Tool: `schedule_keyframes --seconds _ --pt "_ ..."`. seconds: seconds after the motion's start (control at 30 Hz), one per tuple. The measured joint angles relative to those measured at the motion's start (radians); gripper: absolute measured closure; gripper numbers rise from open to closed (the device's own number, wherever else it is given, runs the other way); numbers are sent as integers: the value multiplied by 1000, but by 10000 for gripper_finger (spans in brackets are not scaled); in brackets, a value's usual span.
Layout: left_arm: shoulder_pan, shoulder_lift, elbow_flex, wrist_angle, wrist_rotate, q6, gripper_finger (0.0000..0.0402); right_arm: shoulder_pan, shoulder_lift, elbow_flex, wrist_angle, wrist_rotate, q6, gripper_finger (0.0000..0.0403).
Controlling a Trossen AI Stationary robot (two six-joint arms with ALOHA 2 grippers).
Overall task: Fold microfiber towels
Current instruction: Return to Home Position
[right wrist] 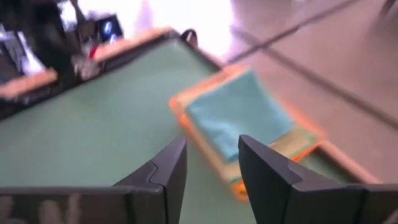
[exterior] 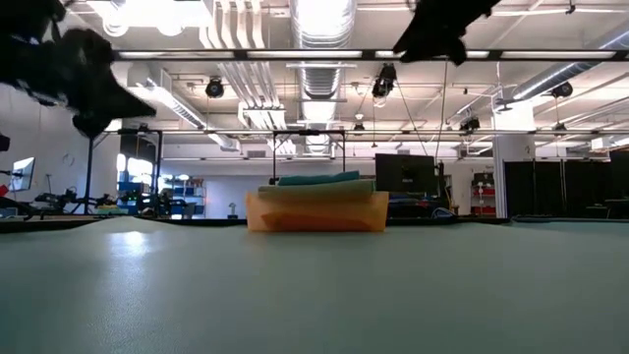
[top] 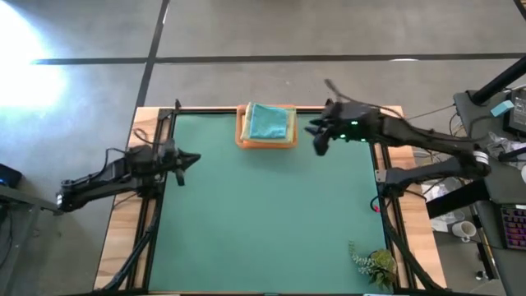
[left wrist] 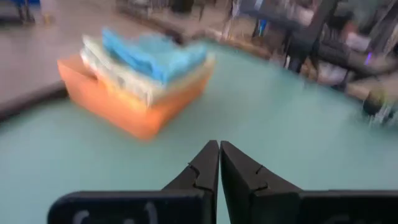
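1. Stack of folded microfiber towels (top: 269, 122) in the orange bin (top: 267, 145), at the centre of the far edge of the green mat (top: 263, 214). Teal one on top, paler layers under it. Exact count hidden by the bin wall.
2. No loose towel anywhere on the mat, so apparently nothing left to fold.
3. Left gripper (top: 191, 159) over the mat's left side, well apart from the bin. Fingers pressed together, holding nothing.
4. Right gripper (top: 316, 140) raised just right of the bin. Fingers spread, nothing between them.
5. Looks finished as to folding and binning. Left to do, by judgement: only parking both arms clear of the mat.
6. Small green sprig (top: 374, 263) at the near right corner, apart from both arms.
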Motion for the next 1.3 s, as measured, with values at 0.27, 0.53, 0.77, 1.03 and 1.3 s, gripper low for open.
schedule_keyframes --seconds 0.27,0.53,0.77,1.03,1.3 --pt "-1 -54 -120 130 1 -33 401 0 -294 -61 -10 74 -62 268" --pt "0 -55 -180 313 0 -28 401 1 -605 -427 178 125 68 268" --pt "0 -46 -217 415 3 -44 401 3 -799 -753 429 102 146 268" --pt "0 -37 -218 415 3 -45 401 3 -960 -968 483 82 237 268" --pt "0 -28 -218 415 2 -46 401 3 -961 -1059 494 121 305 268"
